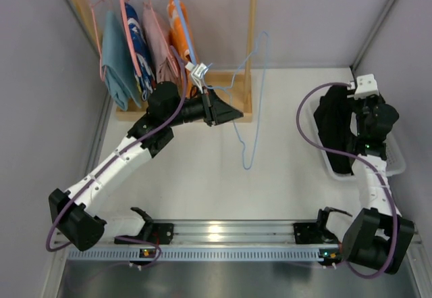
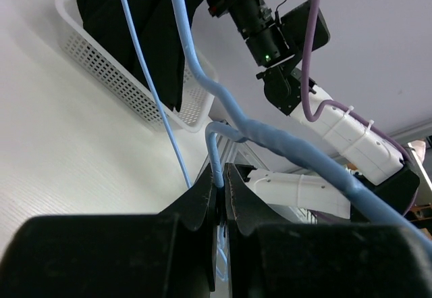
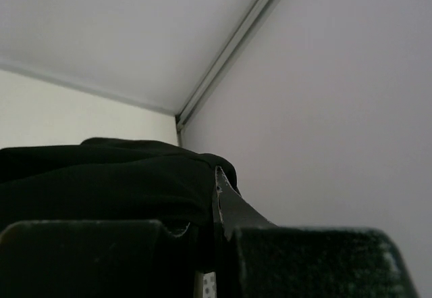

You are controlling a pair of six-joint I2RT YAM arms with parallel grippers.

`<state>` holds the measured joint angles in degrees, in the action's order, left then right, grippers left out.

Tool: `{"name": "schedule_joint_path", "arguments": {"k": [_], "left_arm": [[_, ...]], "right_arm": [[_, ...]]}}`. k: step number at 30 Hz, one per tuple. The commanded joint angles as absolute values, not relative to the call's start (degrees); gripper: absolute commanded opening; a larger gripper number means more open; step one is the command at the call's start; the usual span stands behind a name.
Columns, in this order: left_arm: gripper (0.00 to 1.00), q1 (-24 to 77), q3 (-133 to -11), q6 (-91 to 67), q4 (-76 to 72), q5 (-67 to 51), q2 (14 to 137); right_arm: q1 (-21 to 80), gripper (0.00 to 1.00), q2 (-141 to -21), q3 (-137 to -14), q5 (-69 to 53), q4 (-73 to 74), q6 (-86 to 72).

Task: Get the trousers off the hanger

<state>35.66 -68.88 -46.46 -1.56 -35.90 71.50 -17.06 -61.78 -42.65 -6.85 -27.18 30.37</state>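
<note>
Blue hanger (image 2: 270, 136) between wooden rack (image 1: 253, 14) and white basket (image 1: 398, 167)

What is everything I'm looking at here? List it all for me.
wooden rack: one, pale wood, far left.
orange trousers: one, orange, hung on the rack.
other hung garments: three, teal, blue-patterned, pink, on the rack.
hanger: one, light blue, bare, over the table's middle.
black trousers: one, black, in the basket.
basket: one, white, right side.
table: one, white, under everything.
left end effector: one, black, shut on the hanger.
right end effector: one, black, shut on the black trousers.
</note>
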Motion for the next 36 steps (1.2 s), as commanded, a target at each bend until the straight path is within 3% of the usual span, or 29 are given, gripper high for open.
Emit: {"name": "schedule_joint_path", "arguments": {"k": [1, 6, 14, 17, 18, 20, 23, 26, 27, 31, 36], "left_arm": [[0.0, 35.5, -71.7, -44.0, -2.1, -35.2, 68.8], [0.0, 35.5, -72.2, -43.3, -1.0, -34.5, 68.7], [0.0, 35.5, -72.4, -42.5, -0.3, -34.3, 68.1], [0.0, 35.5, -72.4, -42.2, -0.3, -33.8, 68.2], [0.0, 35.5, -72.5, -42.0, 1.7, -33.6, 68.4], [0.0, 35.5, -73.3, -41.1, 3.1, -32.2, 68.6], [0.0, 35.5, -74.5, -40.3, 6.9, -30.3, 69.1], [0.0, 35.6, -73.9, -42.1, 7.0, -30.4, 68.8], [0.0, 35.6, -73.7, -42.5, 7.0, -30.5, 68.9], [0.0, 35.6, -74.4, -42.8, 9.5, -28.9, 69.7], [0.0, 35.6, -75.7, -44.2, 11.3, -26.6, 70.7]], "right_arm": [[-18.1, 0.0, -56.8, -41.2, -10.0, -26.3, 29.0], [-19.1, 0.0, -53.8, -35.2, -7.7, -18.8, 28.5], [-25.9, 0.0, -56.4, -34.9, -14.1, -5.0, 30.0], [-27.4, 0.12, -59.4, -38.2, -16.7, 2.8, 31.0], [-27.8, 0.28, -60.1, -40.8, -17.4, 4.9, 31.1], [-29.1, 0.43, -61.0, -43.7, -20.6, 9.0, 30.8], [-32.9, 0.77, -60.2, -50.7, -27.8, 15.5, 29.6], [-36.6, 0.87, -59.3, -54.7, -34.5, 22.1, 29.8], [-36.9, 0.96, -59.0, -57.4, -35.8, 24.1, 30.0], [-37.1, 0.99, -56.5, -64.3, -45.6, 33.3, 28.4], [-33.3, 0.99, -54.8, -73.8, -52.3, 34.9, 14.4]]}}
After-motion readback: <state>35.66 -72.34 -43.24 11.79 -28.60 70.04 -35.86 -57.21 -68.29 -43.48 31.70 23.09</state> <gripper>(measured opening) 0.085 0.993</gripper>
